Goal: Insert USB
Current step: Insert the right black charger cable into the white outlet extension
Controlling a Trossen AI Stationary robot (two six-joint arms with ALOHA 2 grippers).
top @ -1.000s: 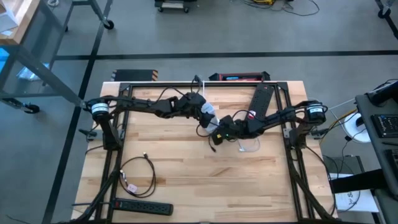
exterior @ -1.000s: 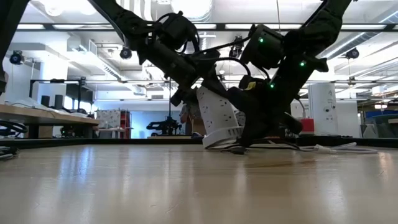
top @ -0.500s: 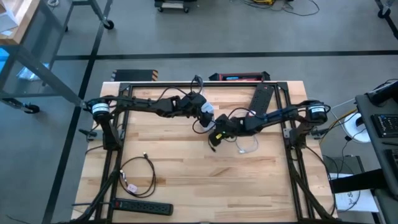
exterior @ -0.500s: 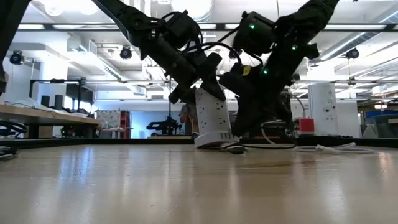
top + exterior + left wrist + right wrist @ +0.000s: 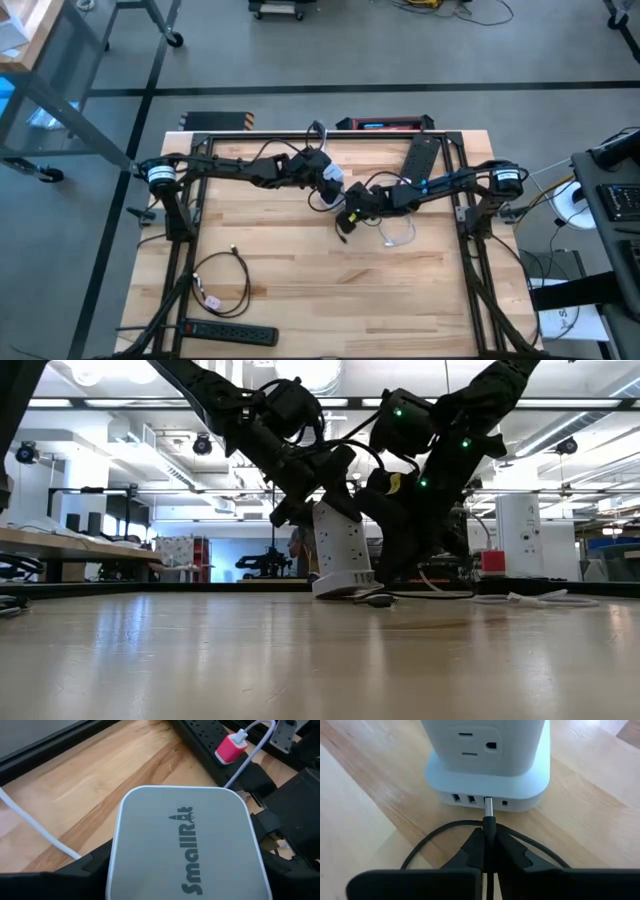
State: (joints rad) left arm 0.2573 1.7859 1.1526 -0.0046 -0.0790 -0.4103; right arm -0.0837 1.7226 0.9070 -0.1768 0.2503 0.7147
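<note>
A white power tower (image 5: 340,550) with outlets and a row of USB ports in its base (image 5: 487,795) stands a little tilted at the table's middle. My left gripper (image 5: 322,178) is shut on its upper part. My right gripper (image 5: 489,842) is shut on a black USB plug (image 5: 489,822) just in front of the base. The plug's metal tip (image 5: 488,806) sits at the third port. Its black cable (image 5: 427,842) loops back over the table. My left gripper pinches the tower's upper end between its two fingers (image 5: 92,867), one on each side just under the grey top cap (image 5: 185,840). The fingers come slanting down from the table's left. The tower stays near upright, its base (image 5: 345,585) down at the table. My right gripper pinches the plug's black body (image 5: 489,832) between its two fingertips, lying along the plug. It comes low from the table's right, pointing at the tower's base. The metal tip meets the port; how far in it reaches I cannot tell.
A black power strip (image 5: 420,158) with a pink charger (image 5: 231,747) lies at the far right. A thin white cable (image 5: 400,235) lies near my right gripper. Another black cable (image 5: 225,275) and a second black power strip (image 5: 230,332) lie at the near left.
My left gripper has tipped the tower from a clear lean to nearly upright and shifted it a little toward the table's left. My right gripper has followed toward the left with the plug, keeping it at the tower's base.
</note>
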